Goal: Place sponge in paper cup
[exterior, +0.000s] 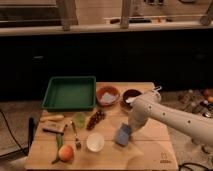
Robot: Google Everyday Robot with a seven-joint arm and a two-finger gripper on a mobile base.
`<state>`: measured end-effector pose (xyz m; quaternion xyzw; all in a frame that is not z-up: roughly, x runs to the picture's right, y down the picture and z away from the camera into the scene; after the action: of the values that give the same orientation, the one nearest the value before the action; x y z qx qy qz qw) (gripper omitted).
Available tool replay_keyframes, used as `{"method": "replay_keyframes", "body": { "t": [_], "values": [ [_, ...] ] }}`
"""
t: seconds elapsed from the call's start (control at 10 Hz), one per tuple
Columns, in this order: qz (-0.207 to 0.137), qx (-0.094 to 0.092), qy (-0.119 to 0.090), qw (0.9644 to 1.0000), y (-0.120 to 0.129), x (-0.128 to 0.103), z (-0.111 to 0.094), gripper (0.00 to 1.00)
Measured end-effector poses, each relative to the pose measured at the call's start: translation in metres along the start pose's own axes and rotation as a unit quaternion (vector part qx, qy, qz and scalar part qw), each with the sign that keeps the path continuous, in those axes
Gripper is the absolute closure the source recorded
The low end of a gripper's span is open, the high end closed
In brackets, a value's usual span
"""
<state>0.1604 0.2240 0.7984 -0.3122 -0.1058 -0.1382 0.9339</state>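
R of cup [95, 142], blue-grey sponge [122, 135], hand [129, 128] over it

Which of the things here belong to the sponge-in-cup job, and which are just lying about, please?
Job: sponge; paper cup; gripper, down at the sponge.
Lying about: green tray; grapes; fork; light-green cup; reddish bowl.

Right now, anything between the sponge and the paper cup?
Nothing visible. The sponge sits just right of the paper cup, with only bare wooden table between them. The gripper is at the sponge's top right edge; the grapes and the fork lie off that line, farther back and left.
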Motion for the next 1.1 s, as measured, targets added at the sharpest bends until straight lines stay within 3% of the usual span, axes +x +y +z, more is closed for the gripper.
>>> {"method": "replay_keyframes", "body": {
  "t": [0.2, 0.4, 0.7, 0.9, 1.0, 1.1],
  "values": [
    [-0.005, 0.000, 0.002, 1.0000, 0.000, -0.007, -0.005, 0.46],
    [-0.012, 0.000, 0.002, 0.9999, -0.004, -0.020, -0.010, 0.65],
    [-0.020, -0.002, 0.005, 0.9998, 0.002, -0.016, -0.011, 0.93],
    [-0.026, 0.001, 0.004, 0.9997, -0.005, -0.033, -0.016, 0.93],
    [-0.027, -0.001, 0.003, 0.9996, -0.008, -0.042, -0.016, 0.88],
    [-0.030, -0.003, 0.003, 0.9996, -0.010, -0.050, -0.014, 0.76]
  ]
}}
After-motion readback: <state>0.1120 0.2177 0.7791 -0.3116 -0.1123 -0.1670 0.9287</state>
